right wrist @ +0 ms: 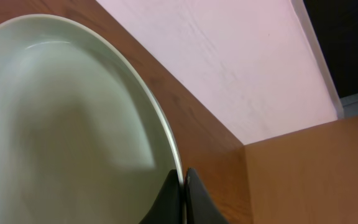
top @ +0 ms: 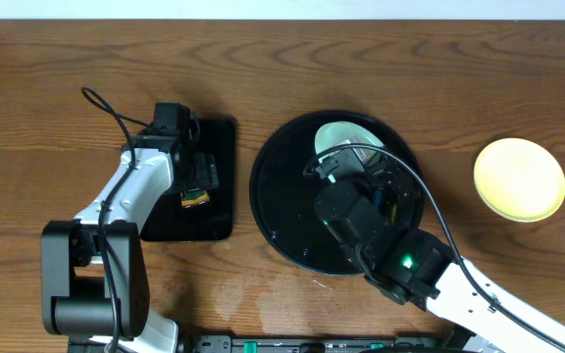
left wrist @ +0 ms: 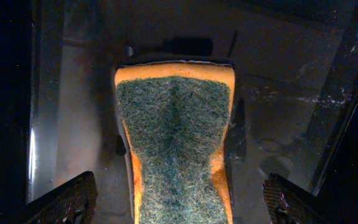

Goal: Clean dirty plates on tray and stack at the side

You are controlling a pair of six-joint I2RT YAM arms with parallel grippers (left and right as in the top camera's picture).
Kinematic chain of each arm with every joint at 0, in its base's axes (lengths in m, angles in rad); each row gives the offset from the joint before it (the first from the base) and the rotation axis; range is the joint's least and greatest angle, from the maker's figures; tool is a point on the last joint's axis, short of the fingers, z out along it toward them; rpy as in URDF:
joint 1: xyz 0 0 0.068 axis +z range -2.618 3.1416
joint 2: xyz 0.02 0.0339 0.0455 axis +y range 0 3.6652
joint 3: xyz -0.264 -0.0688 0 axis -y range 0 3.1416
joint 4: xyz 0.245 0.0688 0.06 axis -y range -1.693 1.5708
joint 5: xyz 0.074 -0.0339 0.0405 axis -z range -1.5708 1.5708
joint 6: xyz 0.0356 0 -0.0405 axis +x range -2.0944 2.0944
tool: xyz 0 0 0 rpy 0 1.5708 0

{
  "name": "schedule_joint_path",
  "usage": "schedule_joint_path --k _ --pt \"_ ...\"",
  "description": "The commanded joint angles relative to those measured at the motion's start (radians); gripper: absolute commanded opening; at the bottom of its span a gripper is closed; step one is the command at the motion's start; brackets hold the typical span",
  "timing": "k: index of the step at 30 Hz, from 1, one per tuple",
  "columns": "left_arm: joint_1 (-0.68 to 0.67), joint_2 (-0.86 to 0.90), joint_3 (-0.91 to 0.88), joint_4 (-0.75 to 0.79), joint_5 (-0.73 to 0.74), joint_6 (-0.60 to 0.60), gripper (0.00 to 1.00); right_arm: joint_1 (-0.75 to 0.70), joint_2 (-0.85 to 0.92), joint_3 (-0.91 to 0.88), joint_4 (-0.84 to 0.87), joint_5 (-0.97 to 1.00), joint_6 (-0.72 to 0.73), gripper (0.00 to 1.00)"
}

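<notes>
A pale mint-green plate (top: 346, 135) is held tilted over the far part of the large round black tray (top: 273, 201). My right gripper (right wrist: 183, 193) is shut on the rim of this plate (right wrist: 61, 118), which fills the left half of the right wrist view. A pale yellow plate (top: 519, 178) lies on the table at the right. My left gripper (left wrist: 179, 202) is open, its fingers on either side of an orange sponge with a green scouring face (left wrist: 176, 143); this sponge (top: 195, 198) lies on the rectangular black tray (top: 219, 211). A third plate is not in view.
The rectangular black tray lies left of the round tray. A pale wall (right wrist: 229, 56) runs along the table's far edge. My right arm (top: 479, 294) crosses the table's front right.
</notes>
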Motion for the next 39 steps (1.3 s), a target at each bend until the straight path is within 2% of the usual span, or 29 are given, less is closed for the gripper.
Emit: schedule_joint_path --k 1,39 --pt "0.0 0.002 -0.008 0.001 0.006 0.005 0.87 0.012 -0.014 0.005 0.006 0.045 -0.027 0.01" --pt "0.0 0.002 -0.008 0.001 0.006 0.005 0.87 0.012 -0.014 0.005 0.026 0.049 -0.041 0.01"
